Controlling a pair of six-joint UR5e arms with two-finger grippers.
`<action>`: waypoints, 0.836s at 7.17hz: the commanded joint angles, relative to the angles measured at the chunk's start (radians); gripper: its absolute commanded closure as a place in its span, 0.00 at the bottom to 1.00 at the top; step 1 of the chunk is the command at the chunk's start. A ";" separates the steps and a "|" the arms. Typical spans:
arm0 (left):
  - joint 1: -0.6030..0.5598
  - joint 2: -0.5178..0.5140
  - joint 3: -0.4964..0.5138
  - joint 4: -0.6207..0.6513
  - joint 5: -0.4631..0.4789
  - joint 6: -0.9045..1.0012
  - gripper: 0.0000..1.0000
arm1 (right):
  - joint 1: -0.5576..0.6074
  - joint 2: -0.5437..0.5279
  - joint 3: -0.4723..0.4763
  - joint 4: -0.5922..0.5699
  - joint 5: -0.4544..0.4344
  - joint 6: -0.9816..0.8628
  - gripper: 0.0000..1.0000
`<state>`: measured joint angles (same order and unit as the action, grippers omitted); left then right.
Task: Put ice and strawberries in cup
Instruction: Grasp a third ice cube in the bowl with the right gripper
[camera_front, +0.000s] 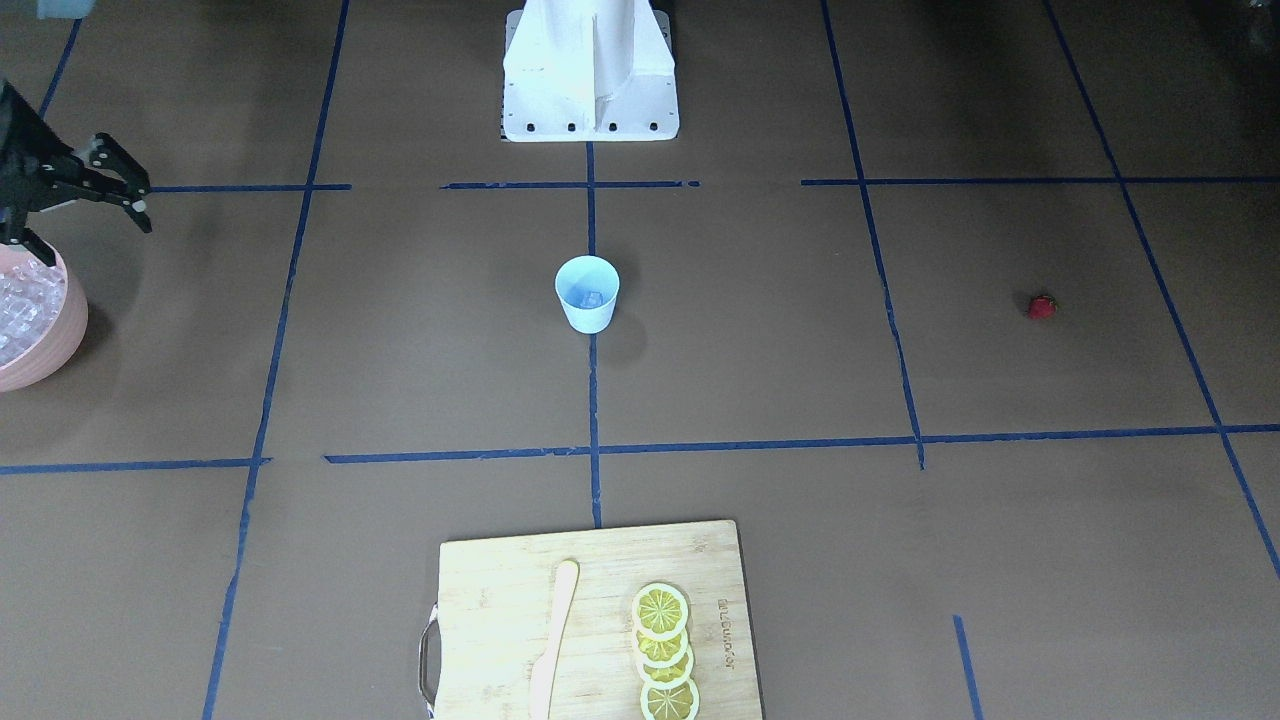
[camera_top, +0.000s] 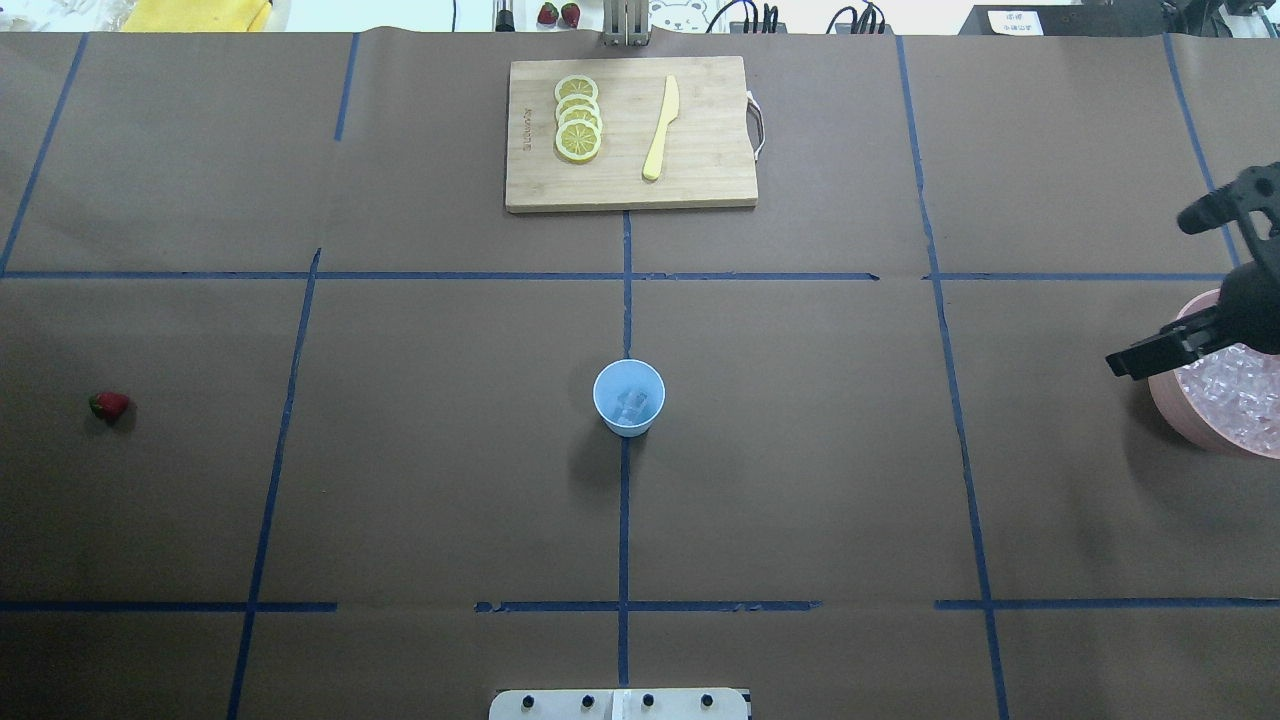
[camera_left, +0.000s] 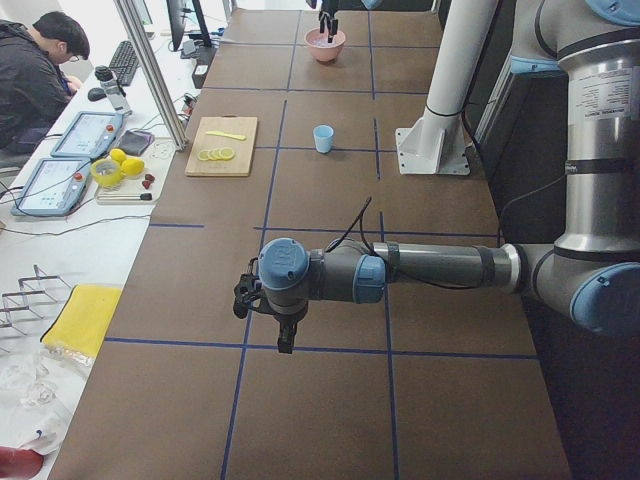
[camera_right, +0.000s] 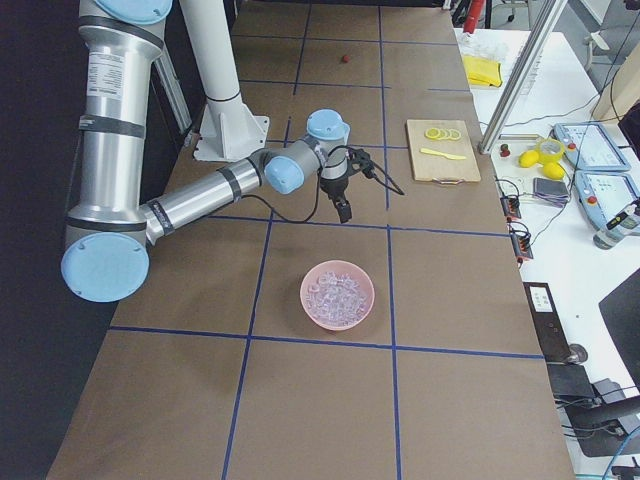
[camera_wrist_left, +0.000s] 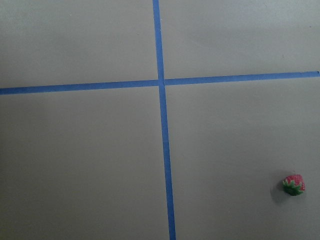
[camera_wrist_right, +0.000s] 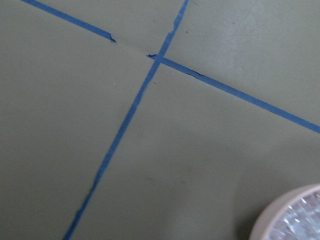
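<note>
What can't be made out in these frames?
- Ice in the cup: too small and translucent to count.
- Pink bowl: cut off by the front-facing view's edge.

I record the table (camera_top: 800, 480) as plain brown, crossed by a grid of blue tape lines (camera_top: 624, 520). The cup (camera_front: 587, 312) is plain light blue. The strawberry (camera_front: 1041, 307) is red with a dark green top. The bowl (camera_right: 305, 295) is pink, and the ice (camera_right: 337, 293) in it is clear to whitish and glossy. The board (camera_top: 700, 180) is pale wood with a fine straight grain. The lemon slices (camera_top: 578, 118) have pale rinds and yellow-green, segmented centres. The knife (camera_top: 660, 130) is pale yellow. My right gripper (camera_front: 143, 205) is black, my right arm (camera_right: 200, 200) is silver with light-blue joints, and my base (camera_front: 590, 90) is white.
</note>
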<state>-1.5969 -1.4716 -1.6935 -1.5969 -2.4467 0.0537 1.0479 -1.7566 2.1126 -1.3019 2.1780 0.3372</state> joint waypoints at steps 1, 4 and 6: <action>0.000 0.001 0.000 0.000 0.000 0.000 0.00 | 0.154 -0.111 -0.095 0.108 0.083 -0.241 0.01; 0.000 0.001 -0.002 -0.002 0.000 0.000 0.00 | 0.190 -0.118 -0.186 0.191 0.060 -0.259 0.02; 0.000 0.001 0.000 0.000 0.000 0.000 0.00 | 0.124 -0.115 -0.220 0.193 -0.015 -0.227 0.02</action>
<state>-1.5969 -1.4711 -1.6947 -1.5973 -2.4467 0.0537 1.2083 -1.8733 1.9116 -1.1112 2.2076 0.0958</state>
